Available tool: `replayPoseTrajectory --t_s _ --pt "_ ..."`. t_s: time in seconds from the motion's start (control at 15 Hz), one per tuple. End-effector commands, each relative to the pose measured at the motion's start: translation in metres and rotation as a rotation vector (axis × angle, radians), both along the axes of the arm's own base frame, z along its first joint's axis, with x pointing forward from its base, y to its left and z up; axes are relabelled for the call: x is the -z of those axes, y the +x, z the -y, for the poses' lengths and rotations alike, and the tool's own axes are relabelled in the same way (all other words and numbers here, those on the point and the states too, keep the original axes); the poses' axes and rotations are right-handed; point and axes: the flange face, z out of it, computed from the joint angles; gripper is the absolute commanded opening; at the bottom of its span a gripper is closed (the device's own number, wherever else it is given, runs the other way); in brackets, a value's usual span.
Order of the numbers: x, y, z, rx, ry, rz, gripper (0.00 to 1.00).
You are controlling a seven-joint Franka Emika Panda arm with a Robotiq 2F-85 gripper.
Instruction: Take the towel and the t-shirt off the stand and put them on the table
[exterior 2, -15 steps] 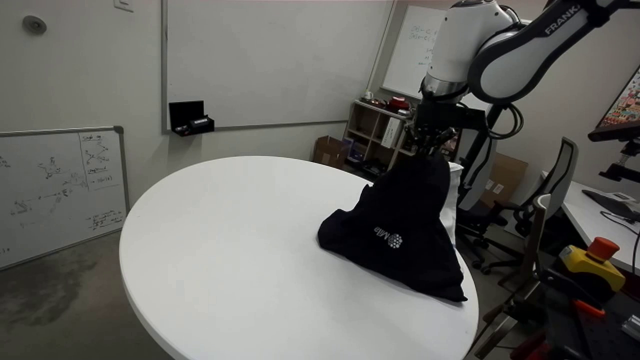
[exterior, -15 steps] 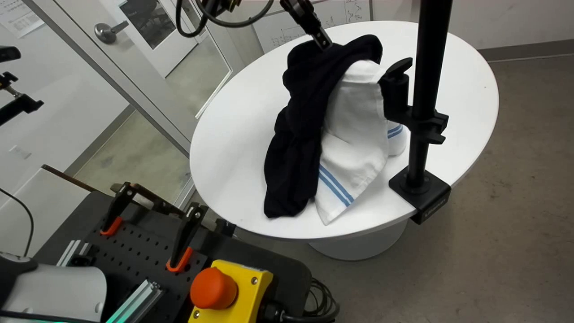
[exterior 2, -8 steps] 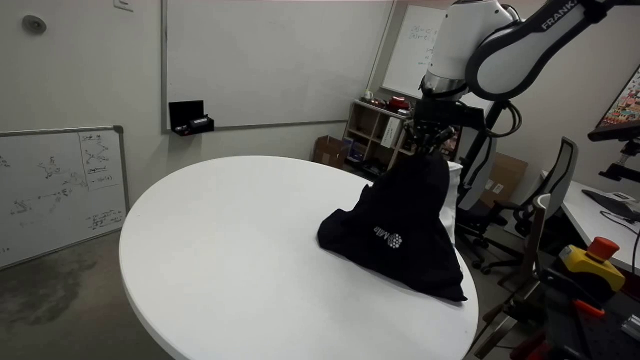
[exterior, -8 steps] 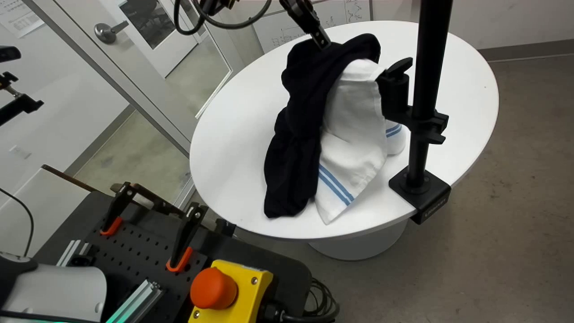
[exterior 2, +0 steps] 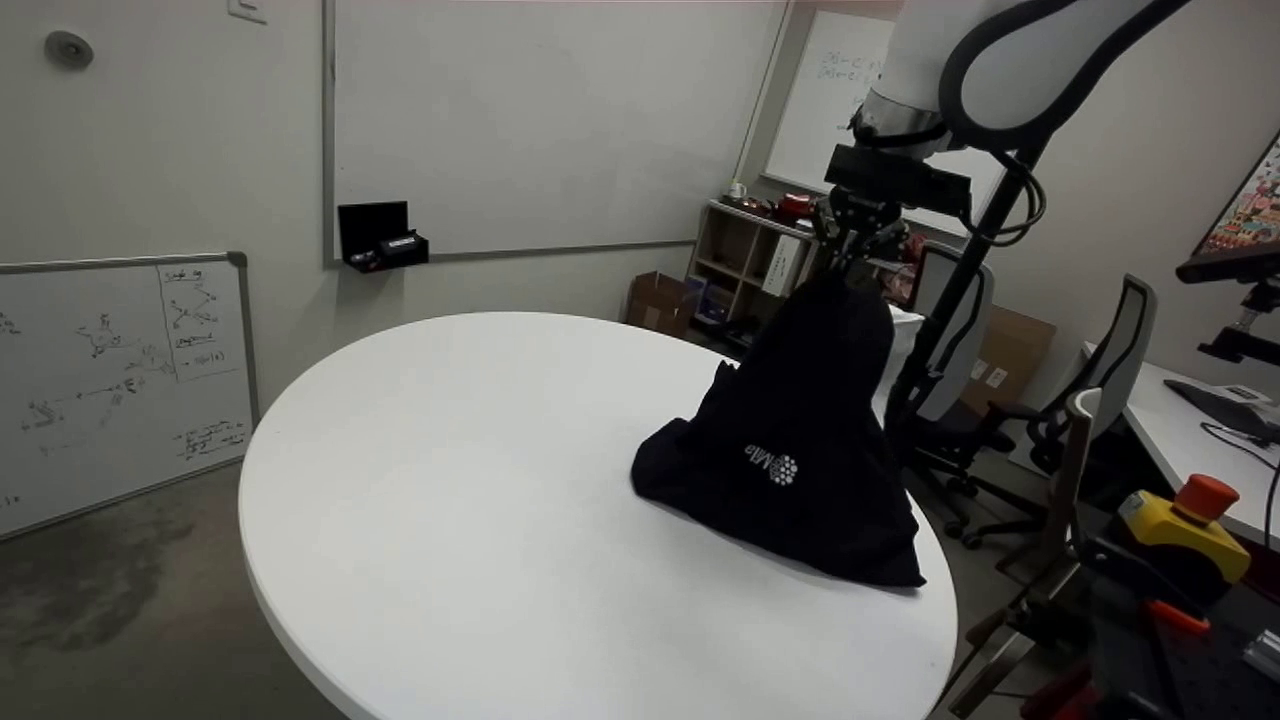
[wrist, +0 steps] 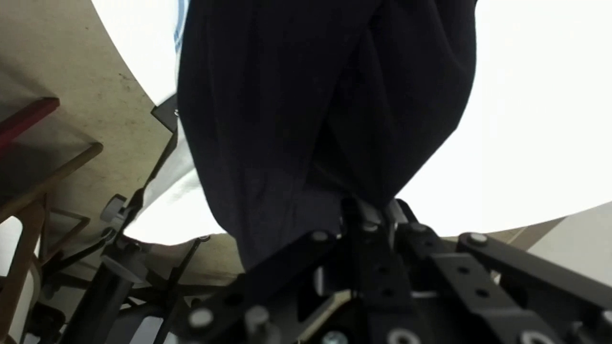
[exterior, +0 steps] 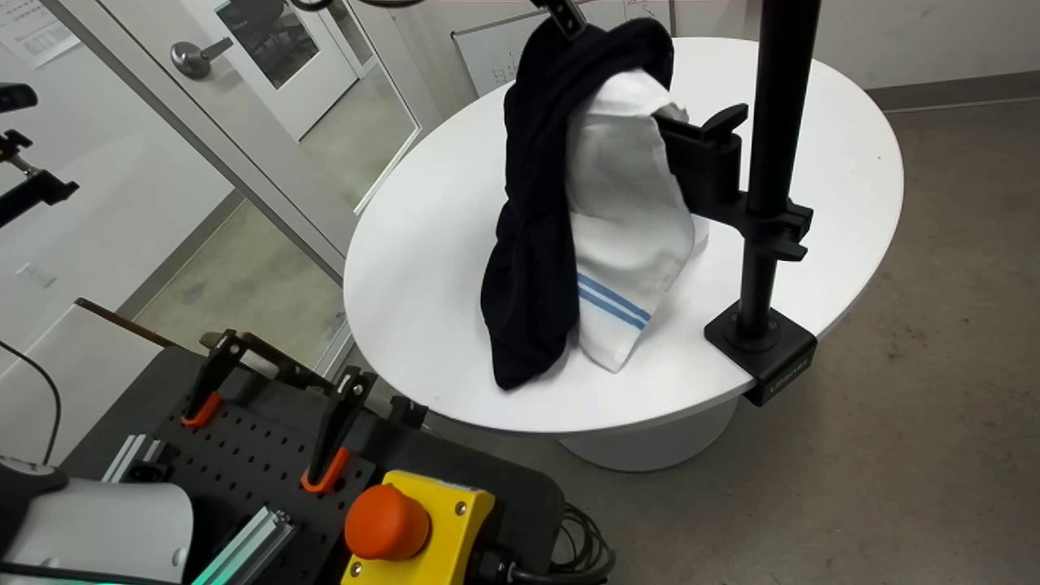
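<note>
The black t-shirt (exterior: 532,268) hangs over the stand's arm with its lower part on the white table (exterior: 414,268). It also shows in an exterior view (exterior 2: 800,430) and the wrist view (wrist: 311,105). My gripper (wrist: 377,210) is shut on the t-shirt's top; it also shows in both exterior views (exterior: 571,31) (exterior 2: 845,262). The white towel (exterior: 621,179) with blue stripes drapes beside the t-shirt over the arm of the stand (exterior: 776,122), its striped end low near the table. The towel is mostly hidden behind the t-shirt in an exterior view (exterior 2: 903,345).
The stand's pole rises from a clamp base (exterior: 760,345) on the table edge. A yellow box with a red button (exterior: 418,528) and black clamps (exterior: 337,422) sit on a dark bench nearby. Chairs (exterior 2: 1080,400) stand beyond the table.
My gripper has risen, pulling the t-shirt's top upward. The towel has shifted up and toward the arm's outer end, and more of the stand's arm shows. The t-shirt's lower edge has moved slightly.
</note>
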Motion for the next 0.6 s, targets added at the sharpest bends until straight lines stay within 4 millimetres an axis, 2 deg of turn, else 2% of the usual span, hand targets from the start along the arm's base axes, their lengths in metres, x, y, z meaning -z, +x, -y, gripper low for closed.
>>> replayPoseTrajectory --t_s 0.0,0.27,0.53 --pt "-0.055 -0.002 -0.009 -0.032 0.038 0.115 0.01" --pt "-0.111 -0.005 -0.031 -0.103 0.061 0.229 0.01" --pt "-0.170 -0.010 -0.070 -0.254 0.077 0.336 0.01"
